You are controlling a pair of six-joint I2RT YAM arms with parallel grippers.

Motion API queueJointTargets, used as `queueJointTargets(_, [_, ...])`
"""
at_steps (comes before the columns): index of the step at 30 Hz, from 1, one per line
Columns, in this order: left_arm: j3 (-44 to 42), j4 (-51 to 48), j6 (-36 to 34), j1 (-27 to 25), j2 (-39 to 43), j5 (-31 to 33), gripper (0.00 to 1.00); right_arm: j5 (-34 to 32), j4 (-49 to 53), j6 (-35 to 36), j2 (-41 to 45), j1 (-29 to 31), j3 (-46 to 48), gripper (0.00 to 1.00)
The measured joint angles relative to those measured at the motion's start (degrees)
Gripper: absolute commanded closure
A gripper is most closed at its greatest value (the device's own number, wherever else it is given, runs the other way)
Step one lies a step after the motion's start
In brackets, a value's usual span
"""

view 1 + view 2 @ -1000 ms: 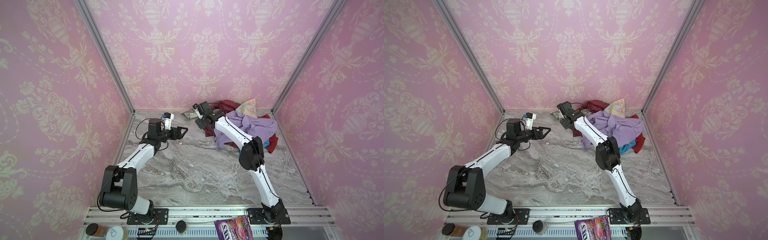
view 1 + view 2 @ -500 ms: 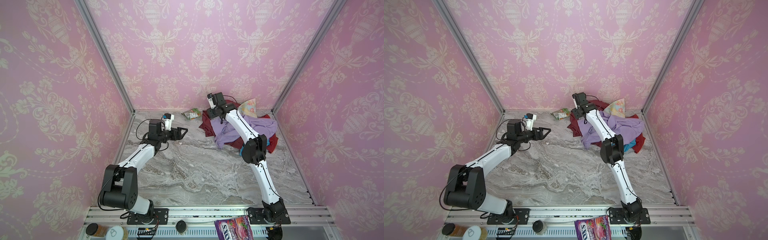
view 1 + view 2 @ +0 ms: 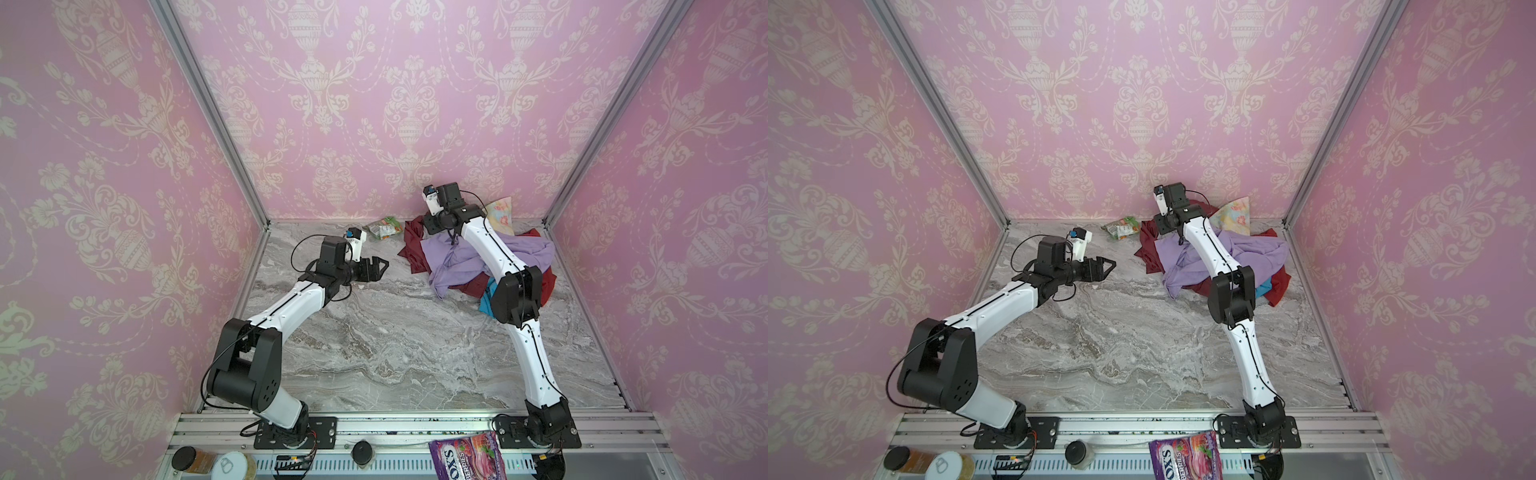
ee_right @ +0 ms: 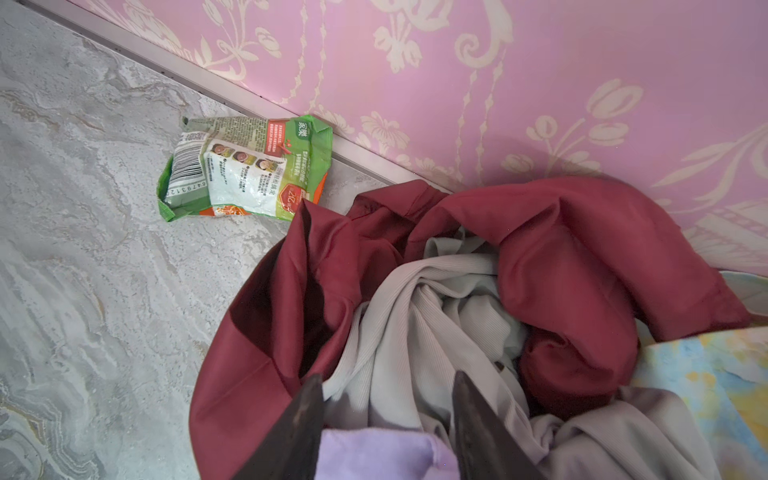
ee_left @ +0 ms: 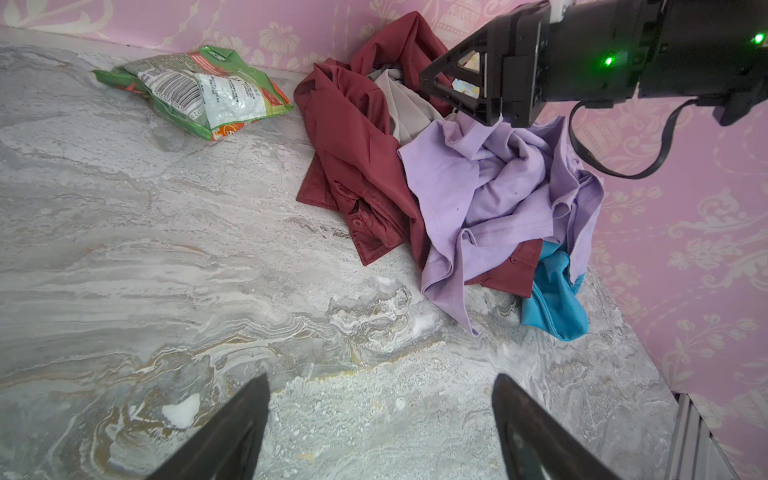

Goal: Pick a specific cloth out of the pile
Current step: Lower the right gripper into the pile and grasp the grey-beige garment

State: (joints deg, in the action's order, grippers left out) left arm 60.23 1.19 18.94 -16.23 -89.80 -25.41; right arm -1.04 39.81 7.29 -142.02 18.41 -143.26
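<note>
The pile (image 3: 465,257) lies in the back right corner: a lilac cloth (image 5: 490,187) on top, a dark red cloth (image 5: 353,137), a blue one (image 5: 552,295) and a floral print one (image 3: 500,212). The light grey cloth (image 4: 415,316) lies bunched in a hollow of the dark red cloth (image 4: 582,257); the left wrist view shows only a strip of it (image 5: 405,104). My right gripper (image 4: 386,380) hangs just over it, jaws partly apart, with grey folds showing between the fingertips. My left gripper (image 5: 380,386) stands wide open and empty over bare marble, left of the pile.
A green snack packet (image 4: 249,166) lies against the back wall just left of the pile. The pink walls close in behind and to the right of the heap. A purple candy bag (image 3: 467,457) and jars (image 3: 195,459) sit on the front rail.
My right gripper swung from beside the green packet to the right and up, over the back of the pile, and its jaws narrowed. The left arm barely moved.
</note>
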Motion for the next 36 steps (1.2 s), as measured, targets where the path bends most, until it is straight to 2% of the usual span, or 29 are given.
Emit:
queueJointTargets(6, [2.12, -2.75, 0.02, -0.83, -0.46, 5.07, 0.16, 2.16, 3.08, 1.07, -0.48, -0.72, -5.55, 0.52])
queueJointTargets(13, [0.0, -6.56, -0.61, -0.83, 0.68, 7.26, 0.15, 2.36, 4.2, 3.45, -1.4, -0.66, -5.9, 0.55])
queueJointTargets(23, [-1.62, -8.98, -5.84, -0.83, 5.38, 6.69, 0.15, 3.1, 4.61, 3.74, -3.37, -0.66, -4.61, 0.58])
queueJointTargets(34, [-3.19, -7.26, -6.71, -0.83, 5.6, 6.08, 0.16, 1.18, 3.26, 5.2, -6.91, -0.66, -4.33, 0.61])
queueJointTargets(36, [-3.39, -7.08, -6.73, -0.83, 5.66, 6.08, 0.16, 1.07, 2.89, 5.51, -8.72, -0.68, -4.68, 0.65])
